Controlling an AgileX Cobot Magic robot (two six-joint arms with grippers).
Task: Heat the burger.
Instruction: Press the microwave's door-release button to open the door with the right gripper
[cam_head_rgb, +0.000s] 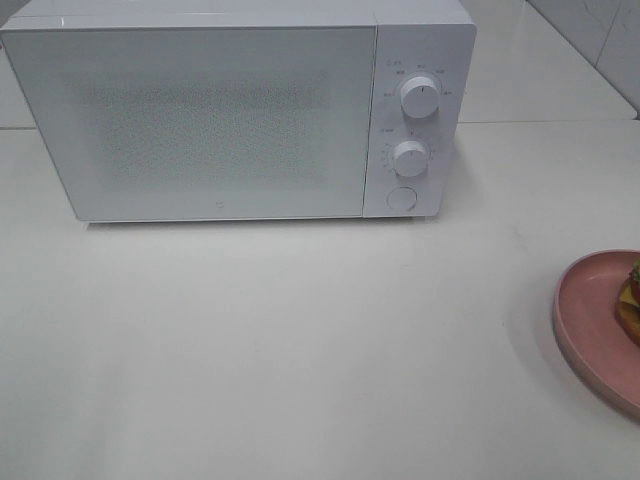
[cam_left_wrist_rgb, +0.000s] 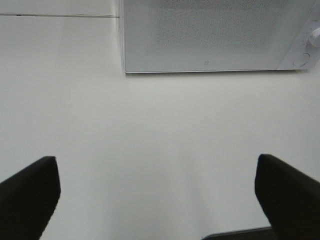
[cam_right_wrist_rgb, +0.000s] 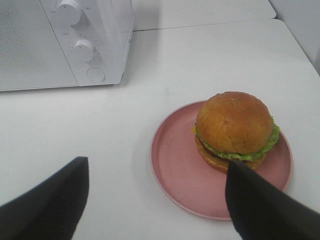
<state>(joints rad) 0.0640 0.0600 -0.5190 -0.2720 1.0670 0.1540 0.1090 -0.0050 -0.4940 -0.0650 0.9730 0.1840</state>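
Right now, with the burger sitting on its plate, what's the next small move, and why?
Probably move the open left pincer toward the round button on the microwave, which looks shut. The burger sits on the pink plate, untouched by the open right pincer.

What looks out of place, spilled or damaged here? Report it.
Nothing stands out. The burger sits upright and intact on the pink plate, the microwave door is shut, and no spill shows on the table.
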